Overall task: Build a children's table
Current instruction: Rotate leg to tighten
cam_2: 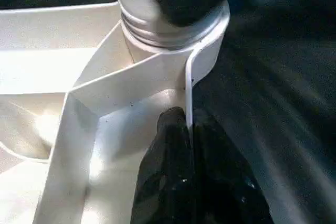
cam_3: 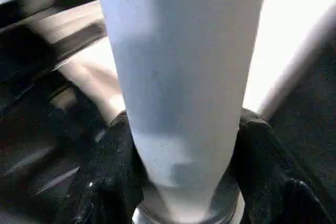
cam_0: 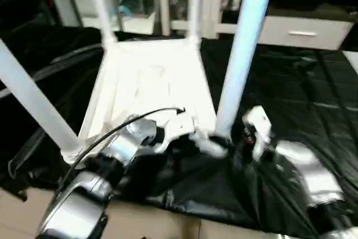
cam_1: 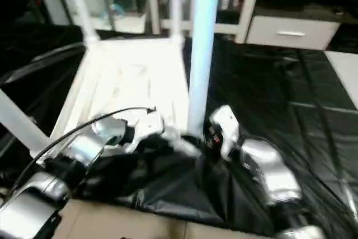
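Observation:
The children's table lies upside down on the black cover, its white ribbed tabletop (cam_0: 151, 82) facing up. Legs stand in the corners: the near right leg (cam_0: 243, 54), the near left leg (cam_0: 33, 104) and two far legs (cam_0: 100, 4). My left gripper (cam_2: 188, 121) is shut on the tabletop's thin rim wall beside the near right corner socket (cam_2: 173, 51). My right gripper (cam_3: 184, 145) hugs the base of the near right leg (cam_3: 178, 77), with one black finger (cam_3: 113, 166) pressed against each side just above the socket.
The black cover (cam_0: 302, 82) wrinkles at the near edge, where the light floor (cam_0: 151, 222) begins. White cabinets and a drawer unit (cam_0: 302, 29) stand behind the work surface. A black cable (cam_0: 112, 132) loops over my left forearm.

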Robot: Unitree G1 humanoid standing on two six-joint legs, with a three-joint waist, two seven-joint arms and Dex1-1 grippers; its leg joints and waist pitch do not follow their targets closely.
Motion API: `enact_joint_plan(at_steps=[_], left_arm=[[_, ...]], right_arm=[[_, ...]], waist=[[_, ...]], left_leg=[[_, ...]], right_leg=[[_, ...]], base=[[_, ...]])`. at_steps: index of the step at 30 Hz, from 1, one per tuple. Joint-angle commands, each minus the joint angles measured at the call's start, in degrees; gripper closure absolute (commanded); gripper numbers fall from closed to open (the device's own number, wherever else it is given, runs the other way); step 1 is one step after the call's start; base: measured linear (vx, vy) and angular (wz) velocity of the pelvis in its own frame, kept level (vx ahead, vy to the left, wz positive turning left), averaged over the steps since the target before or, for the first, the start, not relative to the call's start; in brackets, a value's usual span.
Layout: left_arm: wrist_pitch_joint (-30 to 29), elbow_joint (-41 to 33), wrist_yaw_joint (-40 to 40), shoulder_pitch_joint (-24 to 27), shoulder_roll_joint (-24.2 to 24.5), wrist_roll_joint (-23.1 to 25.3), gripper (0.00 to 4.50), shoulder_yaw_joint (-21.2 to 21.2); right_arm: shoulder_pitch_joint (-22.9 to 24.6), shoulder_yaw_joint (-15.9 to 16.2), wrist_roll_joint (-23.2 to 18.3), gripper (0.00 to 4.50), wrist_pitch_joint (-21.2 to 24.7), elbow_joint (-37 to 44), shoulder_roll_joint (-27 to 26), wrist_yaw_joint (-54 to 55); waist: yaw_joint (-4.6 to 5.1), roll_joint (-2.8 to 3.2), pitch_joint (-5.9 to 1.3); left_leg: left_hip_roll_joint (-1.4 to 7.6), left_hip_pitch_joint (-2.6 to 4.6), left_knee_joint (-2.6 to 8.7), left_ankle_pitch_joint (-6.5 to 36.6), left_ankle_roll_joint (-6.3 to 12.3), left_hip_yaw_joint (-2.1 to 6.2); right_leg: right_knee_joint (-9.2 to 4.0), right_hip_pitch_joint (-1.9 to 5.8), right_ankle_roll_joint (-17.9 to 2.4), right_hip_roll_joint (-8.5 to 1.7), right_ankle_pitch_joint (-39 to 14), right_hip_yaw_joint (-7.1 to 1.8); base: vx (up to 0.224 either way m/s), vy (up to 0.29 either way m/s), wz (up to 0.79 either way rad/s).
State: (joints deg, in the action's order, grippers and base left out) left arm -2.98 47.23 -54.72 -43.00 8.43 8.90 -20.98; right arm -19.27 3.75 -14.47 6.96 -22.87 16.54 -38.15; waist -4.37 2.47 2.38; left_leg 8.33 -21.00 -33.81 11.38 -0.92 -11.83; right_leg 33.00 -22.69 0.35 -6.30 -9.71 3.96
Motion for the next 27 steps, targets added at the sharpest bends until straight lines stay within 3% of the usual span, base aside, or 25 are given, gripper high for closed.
enact_joint_plan(at_steps=[1,2,3,7,9,11,12,13,14,15,18,19,21,24,25,27], left_arm=[[-1.04,3.23,5.50,-1.02,-1.71,0.35,4.50,1.11],[-1.89,5.87,10.21,-2.97,-3.23,0.39,4.50,2.18],[-2.74,8.26,14.93,-4.81,-4.69,0.42,4.50,3.14],[-3.47,11.27,20.84,-6.99,-6.33,0.47,4.50,4.23],[-3.33,12.91,23.35,-8.00,-6.97,0.68,4.50,4.64],[-3.29,13.06,23.56,-8.08,-7.02,0.72,4.50,4.65],[-2.38,14.55,25.44,-8.86,-7.50,1.31,4.50,4.58],[-2.38,14.55,25.44,-8.86,-7.50,1.31,4.50,4.58],[-1.61,15.10,25.16,-8.98,-7.60,1.67,4.50,4.38],[-0.51,15.11,23.85,-8.66,-7.51,2.01,4.50,3.89],[1.20,15.93,22.54,-8.53,-7.50,2.39,4.50,3.20],[2.40,16.00,21.81,-8.32,-7.41,2.50,4.50,2.88],[3.98,16.38,21.05,-8.24,-7.42,2.48,4.50,2.73],[5.97,16.67,20.02,-8.04,-7.39,2.29,4.50,2.72],[8.61,17.33,19.55,-7.97,-7.53,1.81,4.50,2.97],[11.23,17.61,19.59,-7.71,-7.72,1.19,4.50,3.55]], right_arm=[[-0.08,-3.23,-0.29,2.39,2.42,-5.08,-2.44,8.70],[-1.46,-5.08,-0.11,2.40,1.83,-6.92,-5.43,15.10],[-3.22,-6.87,-0.39,2.40,1.22,-9.19,-8.36,21.06],[-5.99,-8.68,0.75,2.41,-0.92,-12.60,-11.90,30.04],[-7.64,-9.67,1.07,2.41,-2.53,-14.78,-13.69,34.78],[-7.80,-9.67,1.20,2.41,-2.77,-14.97,-13.84,35.23],[-9.60,-9.74,2.33,2.43,-6.36,-16.85,-15.89,39.32],[-9.60,-9.74,2.33,2.43,-6.36,-16.85,-15.89,39.32],[-9.93,-9.68,2.39,2.43,-7.79,-16.75,-16.78,38.67],[-9.66,-8.91,3.06,2.43,-8.98,-15.57,-16.74,36.73],[-9.07,-8.21,3.57,2.43,-11.19,-13.66,-16.71,32.93],[-8.18,-7.65,3.82,1.89,-11.43,-11.89,-16.08,30.94],[-6.63,-7.01,4.07,1.89,-10.94,-9.02,-15.10,29.41],[-3.24,-5.79,4.81,1.70,-9.38,-3.02,-12.71,27.24],[0.28,-5.65,4.01,1.70,-8.87,2.37,-10.41,25.85],[3.23,-6.35,1.55,1.70,-8.91,6.29,-8.75,23.96]], waist=[[0.22,-0.54,-2.45],[1.05,-0.44,-2.27],[1.45,-0.30,-2.32],[2.82,-0.20,-2.45],[3.14,-0.02,-2.61],[3.17,-0.05,-2.72],[3.27,-0.32,-2.72],[3.33,-0.21,-2.88],[3.23,-0.18,-2.97],[3.16,-0.63,-2.96],[2.71,-0.38,-3.19],[2.64,-0.61,-3.24],[1.69,-0.67,-3.38],[1.00,-0.85,-3.39],[0.49,-0.77,-3.40],[0.18,-0.88,-3.35]], left_leg=[[4.81,0.93,5.65,25.59,-1.97,3.53],[4.66,1.22,5.67,28.06,-2.45,3.43],[4.50,1.34,5.61,28.97,-2.82,3.62],[4.54,0.42,5.89,29.26,-2.45,4.12],[4.43,0.45,5.90,28.75,-2.47,4.05],[4.39,0.52,5.69,26.99,-1.31,3.53],[4.35,0.45,5.59,25.98,-0.79,3.23],[4.28,0.11,5.61,24.49,-0.46,3.40],[4.32,0.07,5.56,23.64,-0.05,3.30],[4.41,0.18,5.43,22.48,0.71,3.04],[4.52,0.08,5.17,18.63,2.79,2.79],[4.55,0.04,5.11,17.85,3.29,2.73],[4.62,0.14,4.79,14.44,5.08,2.52],[4.67,0.09,4.60,11.22,7.00,2.44],[4.62,0.20,4.41,10.00,7.94,2.32],[4.75,0.28,4.43,10.30,8.12,2.25]], right_leg=[[-5.19,1.72,-9.07,-3.97,-29.45,-2.13],[-5.64,0.82,-8.26,-3.73,-30.75,-2.18],[-5.72,0.82,-7.94,-3.74,-31.40,-2.05],[-5.84,1.48,-7.42,-3.77,-29.94,-1.55],[-5.78,1.31,-8.38,-3.69,-26.75,-1.54],[-5.68,1.29,-10.38,-3.70,-22.29,-1.79],[-5.56,1.13,-11.26,-3.67,-20.65,-1.92],[-5.28,1.65,-11.58,-3.85,-19.99,-1.83],[-5.29,1.71,-11.67,-3.88,-19.24,-1.85],[-5.24,1.52,-12.20,-3.72,-17.32,-1.92],[-4.55,1.96,-13.71,-3.75,-12.90,-2.00],[-4.46,1.99,-13.97,-3.71,-12.24,-1.98],[-4.12,2.19,-14.16,-3.85,-9.57,-2.09],[-3.71,2.41,-14.43,-3.76,-6.56,-2.08],[-3.74,2.37,-14.36,-3.72,-6.58,-2.13],[-3.78,2.29,-14.20,-3.85,-7.37,-2.19]], base=[[-0.051,0.012,-0.07],[0.000,0.000,0.00],[0.000,0.000,0.00],[0.000,0.000,0.00],[0.000,0.000,0.00],[0.000,0.000,0.00],[0.000,0.000,0.00],[0.000,0.000,0.00],[0.000,0.000,0.00],[0.000,0.000,0.00],[0.000,0.000,0.00],[0.000,0.000,0.00],[0.000,0.000,0.00],[0.000,0.000,0.00],[0.000,0.000,0.00],[0.000,0.000,0.00]])
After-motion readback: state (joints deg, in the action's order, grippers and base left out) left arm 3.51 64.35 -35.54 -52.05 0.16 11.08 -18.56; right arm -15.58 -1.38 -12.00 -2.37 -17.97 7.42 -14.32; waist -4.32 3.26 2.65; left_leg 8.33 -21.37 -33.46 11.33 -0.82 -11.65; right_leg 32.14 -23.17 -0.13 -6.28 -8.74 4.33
